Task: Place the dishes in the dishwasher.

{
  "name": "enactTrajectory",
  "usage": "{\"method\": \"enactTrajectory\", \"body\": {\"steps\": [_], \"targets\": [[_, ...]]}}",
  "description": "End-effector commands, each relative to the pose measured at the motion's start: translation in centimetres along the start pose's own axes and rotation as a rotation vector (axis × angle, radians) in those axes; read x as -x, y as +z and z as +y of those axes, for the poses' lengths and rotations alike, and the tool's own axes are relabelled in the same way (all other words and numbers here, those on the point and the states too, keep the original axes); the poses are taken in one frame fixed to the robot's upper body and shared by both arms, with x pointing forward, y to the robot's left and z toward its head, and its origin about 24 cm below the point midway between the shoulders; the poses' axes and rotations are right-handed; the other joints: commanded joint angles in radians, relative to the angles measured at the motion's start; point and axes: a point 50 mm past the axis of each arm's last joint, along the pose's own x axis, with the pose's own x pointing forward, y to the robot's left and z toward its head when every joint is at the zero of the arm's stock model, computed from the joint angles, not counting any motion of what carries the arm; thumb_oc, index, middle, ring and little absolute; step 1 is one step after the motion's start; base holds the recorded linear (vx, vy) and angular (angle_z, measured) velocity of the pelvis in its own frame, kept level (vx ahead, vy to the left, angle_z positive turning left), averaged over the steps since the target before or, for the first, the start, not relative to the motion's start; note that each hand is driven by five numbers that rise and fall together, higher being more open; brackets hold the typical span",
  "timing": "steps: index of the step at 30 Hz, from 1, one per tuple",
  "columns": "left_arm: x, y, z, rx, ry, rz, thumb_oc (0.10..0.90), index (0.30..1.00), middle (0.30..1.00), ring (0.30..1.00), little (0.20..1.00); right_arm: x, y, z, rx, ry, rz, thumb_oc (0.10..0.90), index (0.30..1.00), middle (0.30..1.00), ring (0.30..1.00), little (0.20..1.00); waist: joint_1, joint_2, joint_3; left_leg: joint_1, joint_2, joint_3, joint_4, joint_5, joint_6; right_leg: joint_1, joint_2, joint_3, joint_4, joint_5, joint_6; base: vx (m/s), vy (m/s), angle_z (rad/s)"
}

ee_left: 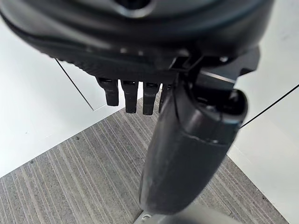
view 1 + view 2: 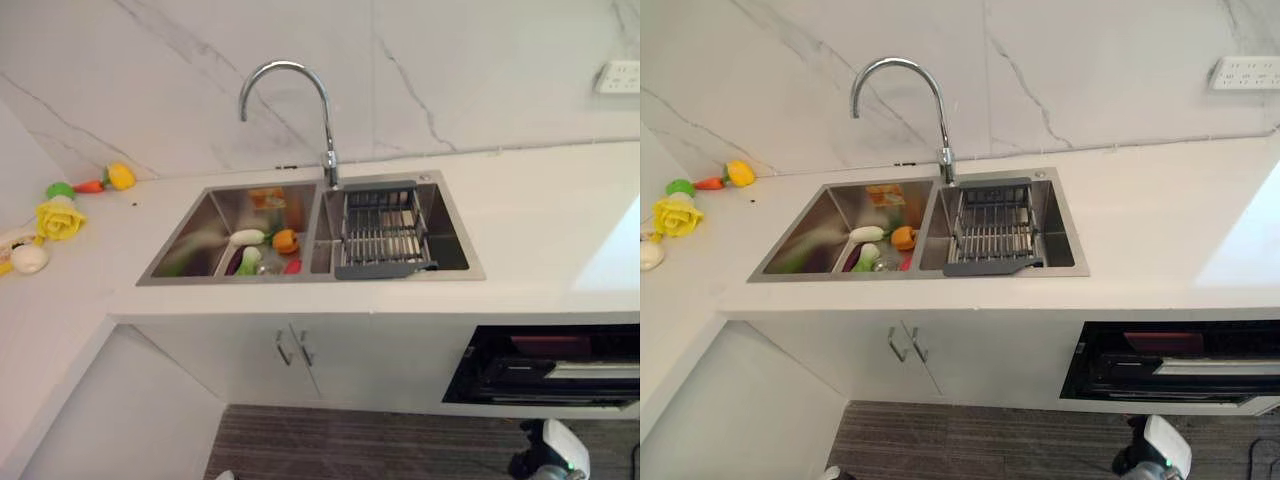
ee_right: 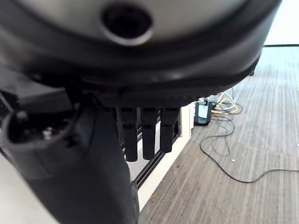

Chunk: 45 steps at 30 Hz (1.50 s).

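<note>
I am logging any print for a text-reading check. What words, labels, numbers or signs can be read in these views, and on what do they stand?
No text can be read in any view.
Orange item at the back of the left sink basin: it may carry a label, too blurred to read.
Wall socket: no legible marking.
Dishwasher front: no legible marking.

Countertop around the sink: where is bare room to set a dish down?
The countertop right of the sink is bare up to the wall. The left corner holds toy food. The left basin is crowded with toy vegetables; the right holds a rack.
</note>
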Motion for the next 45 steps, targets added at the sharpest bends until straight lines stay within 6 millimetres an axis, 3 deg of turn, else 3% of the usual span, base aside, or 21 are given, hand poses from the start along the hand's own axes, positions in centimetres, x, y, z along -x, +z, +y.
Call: {"method": "enactTrajectory", "body": {"steps": [1,2,5,6,7,10,17,19,20,21,25,26,27,28,29,31,33,35,41,43,45], "targets": [[-0.6,2.2,2.5,0.024,0.060,-0.036,0.800,0.900,0.900,0.900,0.900,-4.9,6.2,-9.0,-0.142,-0.350,-0.108,0.400,0.300,0.300,0.300,0.300,0.011,-0.023,0.075,-0.033,-0.010,-0.030,0.000,-0.025,-0.076,0.012,-0.080,0.025,0.043,-0.091,0.089,-0.11,0.069,0.00],[-0.6,2.3,2.5,0.026,0.060,-0.038,0.800,0.900,0.900,0.900,0.900,-5.0,6.2,-9.1,-0.142,-0.352,-0.109,0.400,0.300,0.300,0.300,0.300,0.010,-0.021,0.076,-0.034,-0.009,-0.031,0.000,-0.024,-0.076,0.010,-0.080,0.024,0.044,-0.091,0.089,-0.10,0.061,0.03],[-0.4,1.0,1.4,0.069,0.032,-0.005,0.800,0.900,0.900,0.900,0.900,-6.3,8.2,-14.2,-0.211,-0.489,-0.146,0.400,0.300,0.300,0.300,0.300,0.028,0.028,0.105,-0.073,-0.018,-0.050,0.000,-0.001,-0.080,-0.018,-0.083,0.011,0.045,-0.085,0.088,-0.09,0.043,0.09],[-0.4,1.0,1.4,0.069,0.032,-0.005,0.800,0.900,0.900,0.900,0.900,-6.3,8.2,-14.2,-0.211,-0.489,-0.146,0.400,0.300,0.300,0.300,0.300,0.028,0.028,0.105,-0.073,-0.018,-0.050,0.000,-0.001,-0.080,-0.018,-0.083,0.011,0.045,-0.085,0.088,-0.07,0.025,0.14],[-0.2,0.4,0.6,0.052,0.011,0.003,0.800,0.900,0.900,0.900,0.900,-6.6,9.5,-16.6,-0.240,-0.553,-0.186,0.400,0.300,0.300,0.300,0.300,0.036,0.049,0.114,-0.087,-0.022,-0.058,0.000,0.008,-0.082,-0.029,-0.084,0.004,0.045,-0.084,0.088,-0.06,0.020,0.07],[0.1,0.0,-0.4,0.035,-0.013,0.000,0.800,0.900,0.900,0.900,0.900,-7.0,10.6,-19.3,-0.280,-0.625,-0.195,0.400,0.300,0.300,0.300,0.300,0.056,0.081,0.122,-0.104,-0.030,-0.071,0.000,0.019,-0.086,-0.034,-0.089,-0.006,0.044,-0.087,0.088,-0.05,0.016,0.17],[0.3,0.7,-1.1,0.078,-0.017,-0.023,0.800,0.900,0.900,0.900,0.900,-6.7,12.2,-19.8,-0.397,-0.654,-0.228,0.400,0.300,0.300,0.300,0.300,0.069,0.108,0.121,-0.107,-0.043,-0.090,0.000,0.026,-0.088,-0.017,-0.101,-0.036,0.037,-0.091,0.087,-0.02,0.003,0.18],[0.3,1.5,-1.1,0.102,-0.013,-0.044,0.800,0.900,0.900,0.900,0.900,-6.6,12.4,-18.9,-0.402,-0.633,-0.232,0.400,0.300,0.300,0.300,0.300,0.070,0.105,0.111,-0.102,-0.045,-0.090,0.000,0.026,-0.087,-0.006,-0.101,-0.044,0.037,-0.092,0.087,0.04,0.006,0.19],[0.3,2.0,-1.0,0.136,-0.008,-0.047,0.800,0.900,0.900,0.900,0.900,-6.4,11.8,-17.1,-0.393,-0.596,-0.212,0.562,0.542,0.542,0.542,0.542,0.067,0.093,0.099,-0.092,-0.044,-0.088,0.000,0.021,-0.085,0.009,-0.101,-0.048,0.036,-0.096,0.085,0.06,0.006,0.22],[0.3,2.1,-1.0,0.152,-0.008,-0.041,0.800,0.900,0.900,0.900,0.900,-6.3,11.1,-16.0,-0.422,-0.576,-0.181,0.800,0.900,0.900,0.900,0.900,0.066,0.083,0.091,-0.086,-0.044,-0.089,0.000,0.018,-0.084,0.018,-0.101,-0.051,0.035,-0.097,0.084,0.07,-0.001,0.20],[0.2,3.1,-0.6,0.267,0.003,-0.045,0.800,0.900,0.900,0.900,0.900,-4.5,9.5,-8.3,-0.546,-0.355,-0.081,0.800,0.900,0.900,0.900,0.900,0.057,0.030,0.061,-0.053,-0.039,-0.086,0.000,-0.002,-0.072,0.042,-0.099,-0.050,0.036,-0.098,0.085,0.05,-0.021,0.08],[0.2,3.0,-0.6,0.266,0.004,-0.043,0.800,0.900,0.900,0.900,0.900,-4.4,9.5,-8.2,-0.547,-0.352,-0.080,0.800,0.900,0.900,0.900,0.900,0.057,0.027,0.061,-0.052,-0.040,-0.085,0.000,-0.003,-0.072,0.044,-0.100,-0.050,0.035,-0.098,0.086,0.06,-0.034,-0.01],[0.1,3.1,0.1,0.311,0.025,-0.035,0.800,0.900,0.900,0.900,0.900,-2.6,7.6,-3.4,-0.551,-0.190,0.001,0.800,0.900,0.900,0.900,0.900,0.048,0.001,0.049,-0.036,-0.035,-0.078,0.000,-0.014,-0.067,0.053,-0.096,-0.043,0.038,-0.100,0.086,0.04,-0.015,-0.02],[0.0,2.9,0.1,0.310,0.026,-0.032,0.800,0.900,0.900,0.900,0.900,-2.6,7.6,-3.3,-0.552,-0.187,0.002,0.800,0.900,0.900,0.900,0.900,0.049,-0.002,0.048,-0.034,-0.035,-0.077,0.000,-0.014,-0.067,0.054,-0.097,-0.042,0.038,-0.101,0.086,0.06,-0.033,-0.04],[-0.2,2.8,0.9,0.341,0.039,-0.025,0.800,0.900,0.900,0.900,0.900,-0.3,4.5,1.5,-0.504,0.020,0.129,0.800,0.900,0.900,0.900,0.900,0.038,-0.027,0.039,-0.020,-0.030,-0.072,0.000,-0.024,-0.062,0.058,-0.092,-0.031,0.042,-0.101,0.086,0.04,-0.021,-0.09],[-0.3,2.5,1.2,0.343,0.043,-0.017,0.800,0.900,0.900,0.900,0.900,1.0,2.9,3.3,-0.473,0.101,0.187,0.800,0.900,0.900,0.900,0.900,0.036,-0.037,0.033,-0.014,-0.029,-0.067,0.000,-0.029,-0.061,0.061,-0.088,-0.025,0.042,-0.103,0.086,0.04,-0.018,-0.13],[-0.5,1.6,1.8,0.360,0.043,0.007,0.800,0.900,0.900,0.900,0.900,4.2,-1.2,6.5,-0.502,0.232,0.387,0.800,0.900,0.900,0.900,0.900,0.026,-0.062,0.022,0.000,-0.020,-0.054,0.000,-0.037,-0.056,0.065,-0.078,-0.007,0.038,-0.100,0.087,0.04,-0.028,-0.19],[-0.5,1.4,1.9,0.362,0.041,0.009,0.800,0.900,0.900,0.900,0.900,5.0,-2.2,7.2,-0.486,0.264,0.424,0.800,0.900,0.900,0.900,0.900,0.025,-0.068,0.019,0.003,-0.017,-0.050,0.000,-0.037,-0.056,0.065,-0.074,-0.001,0.036,-0.099,0.087,0.01,-0.014,-0.31],[-0.4,1.1,1.4,0.304,-0.002,-0.017,0.800,0.900,0.900,0.900,0.900,9.4,-7.5,9.3,-0.086,0.507,0.456,0.800,0.900,0.900,0.900,0.900,0.026,-0.099,0.012,0.002,-0.008,-0.040,0.000,-0.031,-0.057,0.058,-0.059,0.011,0.028,-0.092,0.084,-0.02,-0.021,-0.21],[-0.3,-0.2,2.0,0.261,-0.014,-0.039,0.800,0.900,0.900,0.900,0.900,9.2,-9.4,8.2,-0.242,0.443,0.616,0.800,0.900,0.900,0.900,0.900,0.031,-0.098,0.006,-0.004,-0.008,-0.045,0.000,-0.026,-0.055,0.049,-0.057,0.015,0.027,-0.083,0.091,-0.04,-0.017,-0.19],[-0.2,-0.3,0.8,0.230,-0.061,-0.018,0.800,0.900,0.900,0.900,0.900,8.7,-9.1,8.0,-0.345,0.406,0.655,0.800,0.900,0.900,0.900,0.900,0.022,-0.100,0.000,-0.006,-0.006,-0.040,0.000,-0.024,-0.056,0.045,-0.053,0.020,0.027,-0.081,0.093,-0.03,0.003,-0.10]]}}
